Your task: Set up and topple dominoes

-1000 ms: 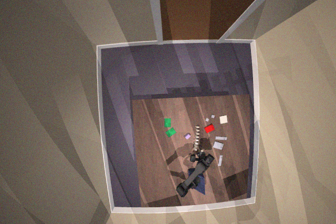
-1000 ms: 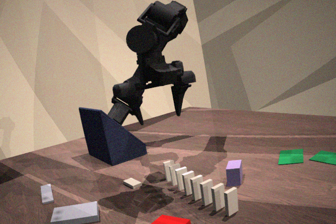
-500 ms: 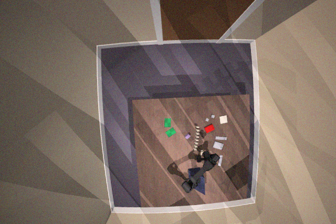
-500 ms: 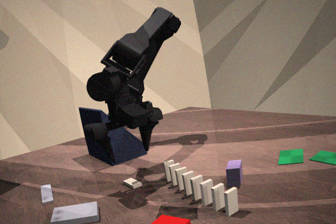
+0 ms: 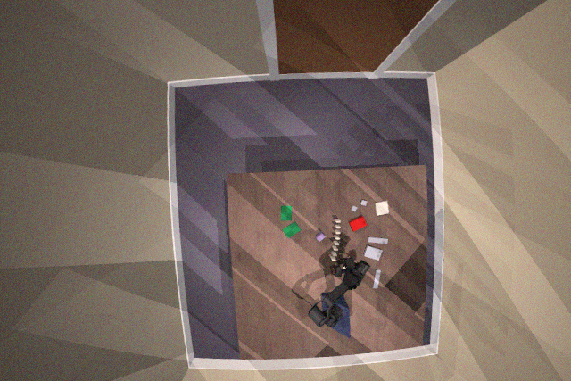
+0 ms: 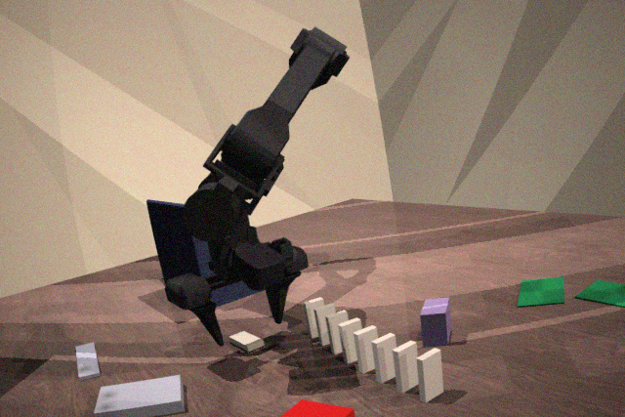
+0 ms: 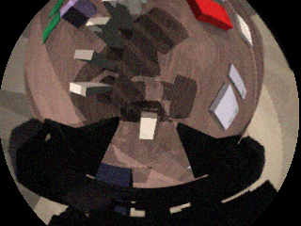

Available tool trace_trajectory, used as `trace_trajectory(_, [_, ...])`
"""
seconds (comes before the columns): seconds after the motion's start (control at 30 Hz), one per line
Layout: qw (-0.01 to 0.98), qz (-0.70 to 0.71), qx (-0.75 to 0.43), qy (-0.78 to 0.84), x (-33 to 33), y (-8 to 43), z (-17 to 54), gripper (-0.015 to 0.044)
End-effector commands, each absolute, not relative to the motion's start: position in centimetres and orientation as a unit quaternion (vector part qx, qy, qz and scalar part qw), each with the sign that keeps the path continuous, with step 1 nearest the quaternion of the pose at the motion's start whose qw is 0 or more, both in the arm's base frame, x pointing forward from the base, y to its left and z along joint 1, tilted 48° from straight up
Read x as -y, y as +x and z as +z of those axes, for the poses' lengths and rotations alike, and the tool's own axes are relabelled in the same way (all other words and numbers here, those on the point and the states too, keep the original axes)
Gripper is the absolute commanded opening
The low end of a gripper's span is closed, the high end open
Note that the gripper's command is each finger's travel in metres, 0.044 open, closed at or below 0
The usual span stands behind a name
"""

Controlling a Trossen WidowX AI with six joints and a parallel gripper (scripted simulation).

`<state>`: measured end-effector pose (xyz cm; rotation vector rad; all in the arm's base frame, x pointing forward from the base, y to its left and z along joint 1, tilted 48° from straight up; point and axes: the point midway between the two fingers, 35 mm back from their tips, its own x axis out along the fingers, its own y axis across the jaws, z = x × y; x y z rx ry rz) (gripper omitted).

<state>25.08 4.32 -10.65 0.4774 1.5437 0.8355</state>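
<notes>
exterior view: open gripper above one flat domino, row of eight upright

item, one gripper (image 6: pixel 249 334) (image 7: pixel 149 122), black, two tapered fingers pointing down, spread nearly as wide as they go, nothing between them; left of centre in the lower half of the exterior frame. its fingertips are apart from the flat domino.

item, one loose domino (image 6: pixel 246 341) (image 7: pixel 148 126), cream, lying flat on the wooden table (image 5: pixel 272 275) (image 6: pixel 529 377); below the gripper in the exterior frame, and seen in the opening between the fingers in the wrist frame, lower centre.

item, one row of dominoes (image 5: pixel 336 238) (image 6: pixel 365 349), cream, eight standing upright, evenly set, running from the middle of the exterior frame down toward lower right; the flat piece lies near its far end, to the left.

item, one purple block (image 5: pixel 320 236) (image 6: pixel 435 322) (image 7: pixel 79 11), right of the row in the exterior frame.

item, two flat green pieces, one (image 5: pixel 286 212) and another (image 5: pixel 291 229), left of the row in the top frame.

item, one red block (image 5: pixel 358 223) (image 6: pixel 317 409) (image 7: pixel 210 13), cut by the bottom edge of the exterior frame.

item, one wide pale grey block (image 5: pixel 373 252) (image 7: pixel 226 105), right of the row in the top frame.

item, one dark blue wedge (image 5: pixel 341 318) (image 6: pixel 169 240) (image 7: pixel 114 174), by the arm's base, lower centre of the top frame.
</notes>
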Motion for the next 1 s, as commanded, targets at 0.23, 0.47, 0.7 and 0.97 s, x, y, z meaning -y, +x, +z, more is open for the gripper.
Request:
trace_trajectory(0.23, [0.618, 0.360, -0.666, 0.211, -5.4, 25.0, -11.7, 0.0440])
trace_trajectory(0.47, [0.618, 0.361, -0.666, 0.212, -5.8, 24.9, -12.0, 0.0440])
trace_trajectory(0.7, [0.618, 0.361, -0.666, 0.212, -5.8, 24.9, -12.0, 0.0335])
trace_trajectory(0.97, [0.618, 0.361, -0.666, 0.212, -5.8, 24.9, -12.0, 0.0125])
